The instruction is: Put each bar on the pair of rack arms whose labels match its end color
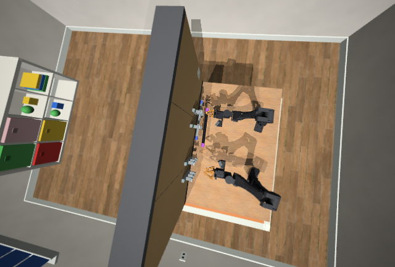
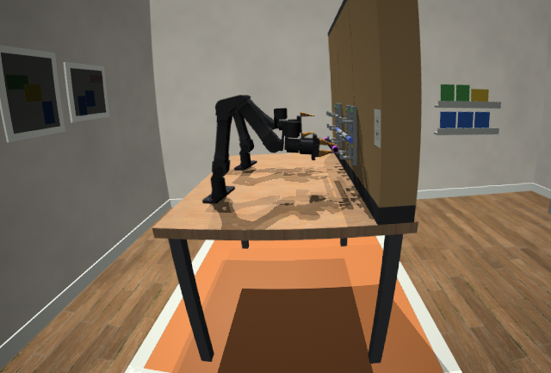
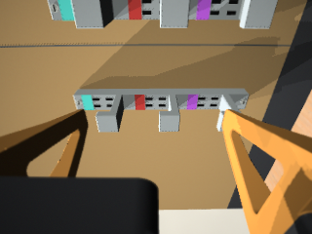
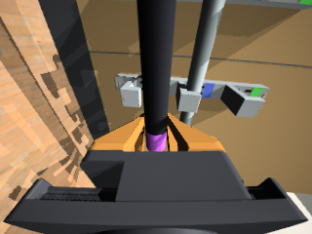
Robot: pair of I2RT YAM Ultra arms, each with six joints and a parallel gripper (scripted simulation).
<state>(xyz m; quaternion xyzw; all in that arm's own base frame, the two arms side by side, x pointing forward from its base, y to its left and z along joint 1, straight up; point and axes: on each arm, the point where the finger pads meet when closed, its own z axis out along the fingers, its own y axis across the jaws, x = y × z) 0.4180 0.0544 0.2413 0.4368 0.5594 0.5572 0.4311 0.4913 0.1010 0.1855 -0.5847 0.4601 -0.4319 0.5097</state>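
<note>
Beyond the tabletop's (image 1: 229,201) (image 2: 284,221) wall-side edge, the left rack (image 1: 191,162) (image 3: 168,93) offers purple labels, while the silver bar (image 1: 197,132) (image 2: 343,134) (image 4: 201,58) lies on the right rack (image 1: 200,112) (image 2: 355,155) (image 4: 265,91). The purple-ended black bar (image 1: 204,130) (image 2: 335,149) (image 4: 157,63) is off its arms, one end pinched by the right fingers (image 1: 210,113) (image 2: 328,147); its transfer leftward looks next. The left fingers (image 1: 209,173) (image 2: 307,124) gape wide, empty.

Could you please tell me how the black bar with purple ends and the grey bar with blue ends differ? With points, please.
The black bar (image 1: 204,130) (image 4: 156,58) has purple ends; the grey bar (image 1: 197,129) (image 4: 199,58) has blue ones. The black bar is gripped near one end by the right gripper (image 1: 210,112) (image 4: 156,128), while the grey bar lies on rack arms. Both are long and slim.
</note>
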